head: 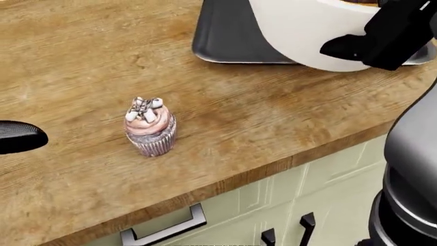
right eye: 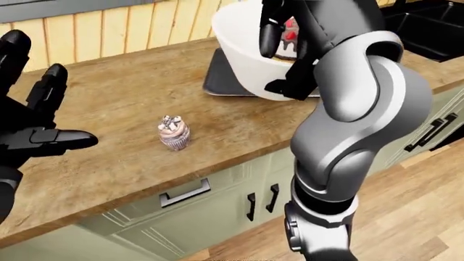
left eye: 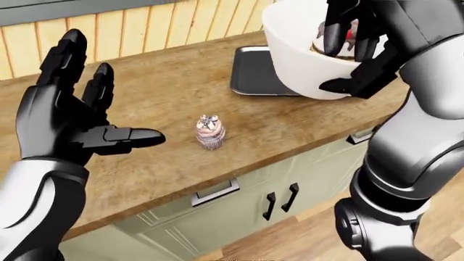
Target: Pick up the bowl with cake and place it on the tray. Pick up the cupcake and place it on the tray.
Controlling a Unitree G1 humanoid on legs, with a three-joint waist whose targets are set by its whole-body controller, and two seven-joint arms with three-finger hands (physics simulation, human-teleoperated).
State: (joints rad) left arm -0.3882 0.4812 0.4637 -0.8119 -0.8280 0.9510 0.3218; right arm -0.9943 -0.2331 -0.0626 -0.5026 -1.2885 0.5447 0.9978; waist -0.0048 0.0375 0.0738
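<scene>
White bowl gripped by the right robot hand above the tray.
Left robot hand is spread wide near the cupcake on the counter.

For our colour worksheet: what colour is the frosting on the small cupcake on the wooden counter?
Pale pink frosting on the small cupcake, topped with white pieces; clearest in the head view.

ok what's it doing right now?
The right hand is gripping the white bowl with the cake inside, fingers over its rim, holding it above the dark tray on the wooden counter. It does not look set down yet. The cupcake stands upright and untouched on the counter, nearer the edge. The left hand is open and empty, off to the left of the cupcake in the left-eye view.
</scene>
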